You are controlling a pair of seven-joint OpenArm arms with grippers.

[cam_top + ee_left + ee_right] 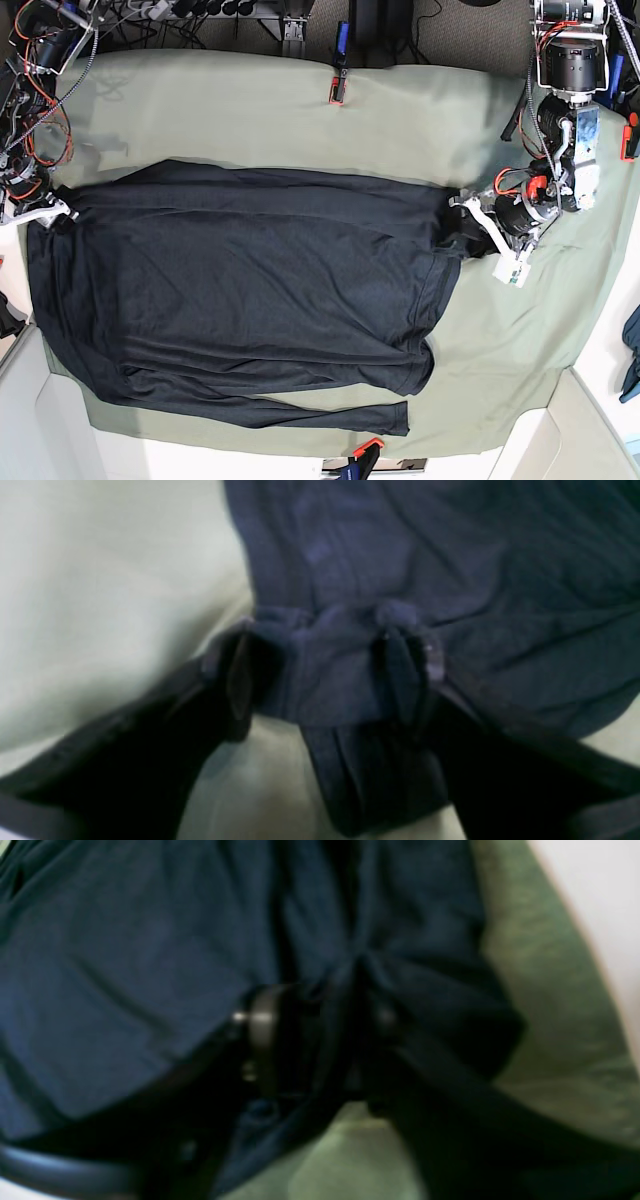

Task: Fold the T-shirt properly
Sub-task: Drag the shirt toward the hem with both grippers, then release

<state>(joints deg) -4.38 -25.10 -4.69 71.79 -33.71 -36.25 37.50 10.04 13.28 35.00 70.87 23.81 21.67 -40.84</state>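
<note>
The main risk is that a corner stays snagged. In the left wrist view the left gripper [325, 675] stands with its jaws spread wide, yet a bunched wad of cloth sits between them; if the arm lifts away with that wad caught on a finger, it could drag the laid edge out of line. The right wrist view is blurred: the right gripper [320, 1035] has a dark pleat of cloth between its fingers, but I cannot tell whether the jaws grip it or stand loose around it. A pull from that side would skew the opposite edge too.

The large dark charcoal long-sleeved knit T-shirt [240, 300] lies spread flat across the sage-green cloth of the worktop [300, 110], stretched sideways between the two grippers — one at each end in the base view. Its body shows long shallow creases, and one sleeve runs along the near edge, ending in a cuff. It is not yet compact.
</note>
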